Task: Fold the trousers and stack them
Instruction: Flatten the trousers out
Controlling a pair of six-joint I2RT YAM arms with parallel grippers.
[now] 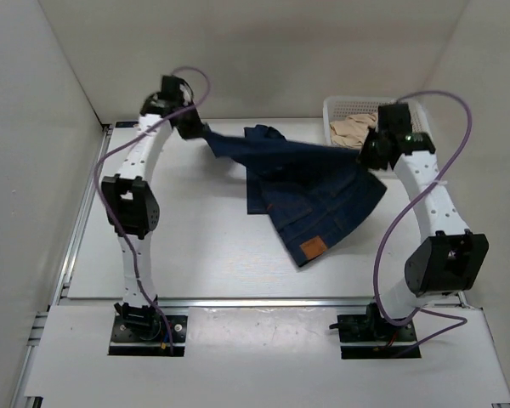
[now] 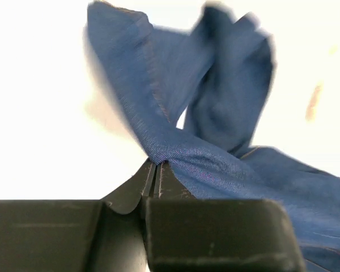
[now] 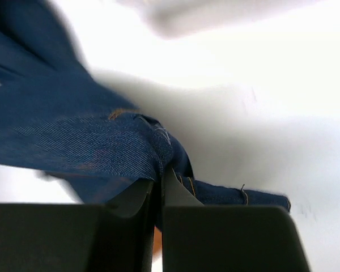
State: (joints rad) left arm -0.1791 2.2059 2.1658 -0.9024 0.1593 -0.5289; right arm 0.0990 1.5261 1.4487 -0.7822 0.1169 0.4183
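The dark navy jeans [image 1: 310, 191] hang stretched between both grippers above the table, with the waistband and its tan patch [image 1: 313, 248] drooping toward the front. My left gripper [image 1: 202, 132] is shut on a bunched edge of the jeans [image 2: 175, 153] at the back left. My right gripper [image 1: 370, 153] is shut on the opposite edge [image 3: 130, 147] at the back right. A folded lump of denim [image 1: 263, 136] rises near the back middle.
A white basket [image 1: 344, 106] holding beige cloth [image 1: 353, 129] stands at the back right, close behind the right gripper. Grey walls enclose the table on the left, back and right. The white tabletop [image 1: 195, 255] shows in front of the jeans.
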